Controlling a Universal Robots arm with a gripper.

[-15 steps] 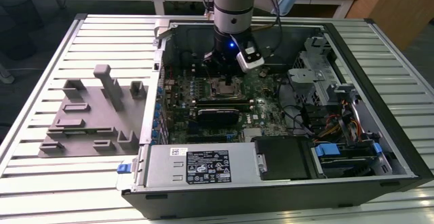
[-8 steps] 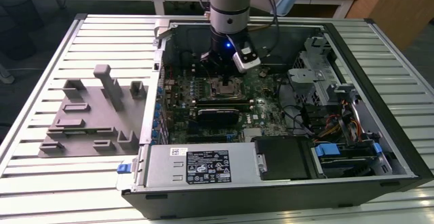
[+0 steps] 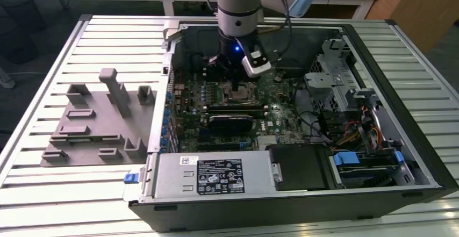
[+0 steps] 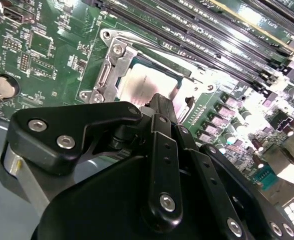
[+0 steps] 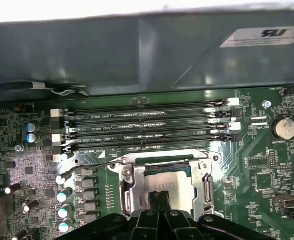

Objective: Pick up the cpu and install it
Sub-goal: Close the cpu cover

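I hang over the motherboard (image 3: 215, 113) inside the open computer case (image 3: 401, 140), towards its far side, with the grey fixture plate (image 3: 86, 124) lying well apart on the exterior view's left. My pincer (image 5: 159, 196) has its two fingertips (image 5: 155, 197) pressed together with nothing between them, directly above the cpu (image 5: 159, 177). The cpu lies flat in the socket (image 5: 128, 192), silver top up, just on the near side of the memory slots (image 5: 147, 125); the second wrist view shows the same chip (image 4: 148, 84) sitting square within the metal socket frame (image 4: 109, 70). I judge the picking up done and the seating in hand: the chip looks level and inside its frame. I cannot tell whether my tips touch its lid or hover just above it. The thin lever (image 5: 91, 167) sticks out beside the socket, so the chip is probably not clamped yet. As I judge it, any motion from here calls for a straight, gentle path with no sideways drag, so the loose chip is not nudged askew.
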